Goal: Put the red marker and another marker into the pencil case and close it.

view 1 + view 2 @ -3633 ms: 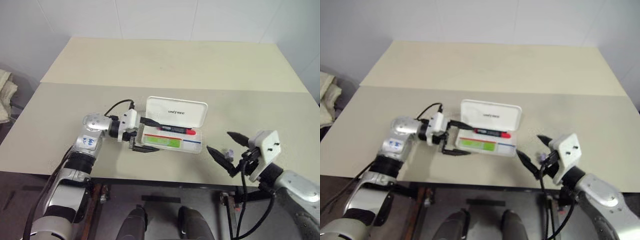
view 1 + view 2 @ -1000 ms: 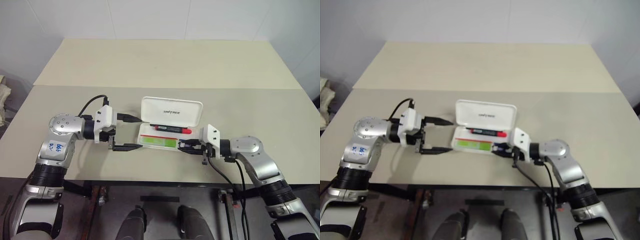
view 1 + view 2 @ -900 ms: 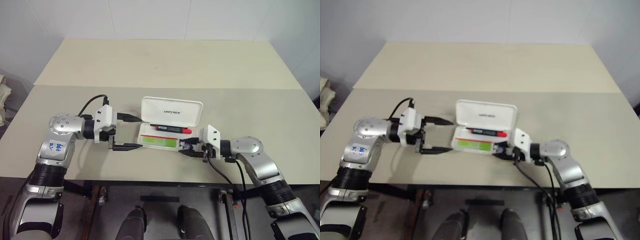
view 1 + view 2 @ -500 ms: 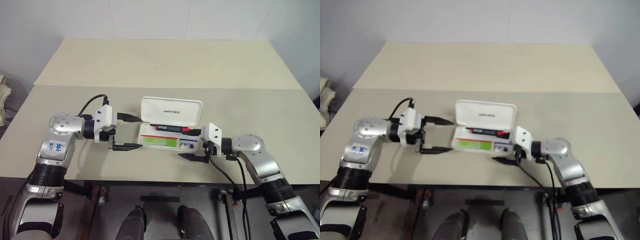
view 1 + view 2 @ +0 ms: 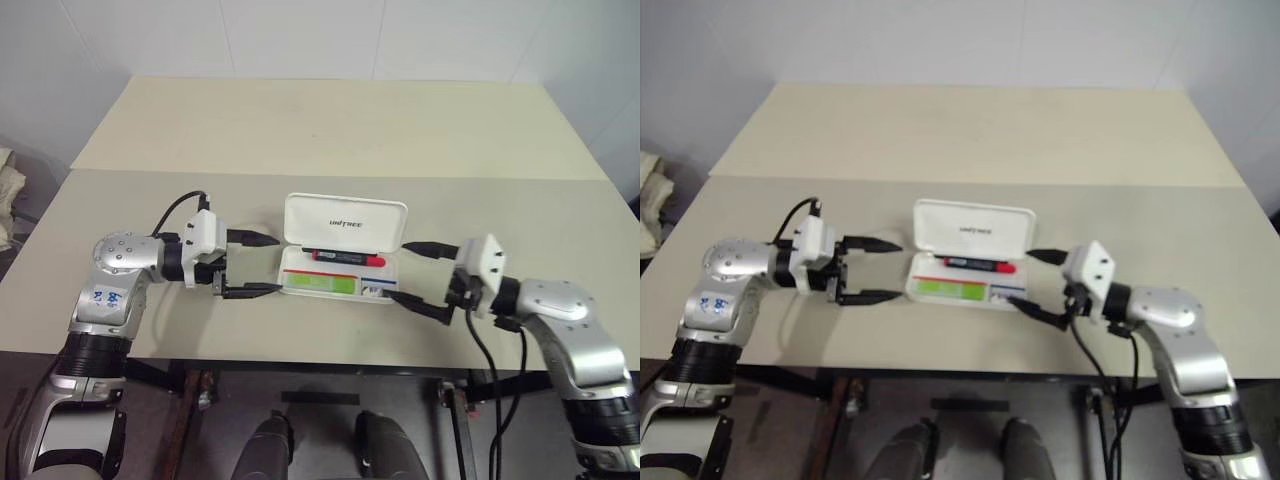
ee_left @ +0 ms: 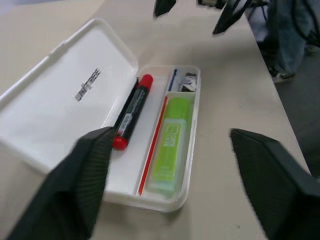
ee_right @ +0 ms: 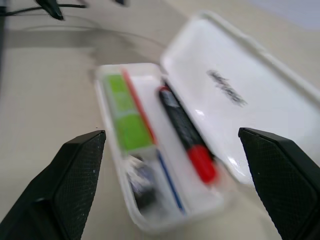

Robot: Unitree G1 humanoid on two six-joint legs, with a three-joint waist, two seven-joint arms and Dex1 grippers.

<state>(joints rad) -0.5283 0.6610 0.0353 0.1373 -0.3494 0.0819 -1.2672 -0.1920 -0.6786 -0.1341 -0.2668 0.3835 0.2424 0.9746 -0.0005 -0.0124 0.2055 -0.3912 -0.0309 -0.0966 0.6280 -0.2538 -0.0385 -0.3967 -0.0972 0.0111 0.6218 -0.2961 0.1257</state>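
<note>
Beige table (image 5: 330,130): bears white pencil case (image 5: 345,224), lid upright and open, holding red marker (image 5: 347,258) along the hinge side, light green marker (image 5: 318,283) in the front compartment, and 1 small dark stub (image 6: 188,82) at the right end. Closing step, judged: press the lid's top edge forward and down evenly while steadying the base. Left gripper (image 5: 250,264) and right gripper (image 5: 421,272) flank the case, roughly level, pointing inward, both spread and empty.

The pencil case (image 5: 970,262) lies open on the counter (image 5: 970,140) (lid up), with the red marker (image 5: 980,266) and the green marker (image 5: 946,289) inside. My left end effector (image 5: 880,270) and my right end effector (image 5: 1032,281) flank it, both spread wide, empty.
</note>
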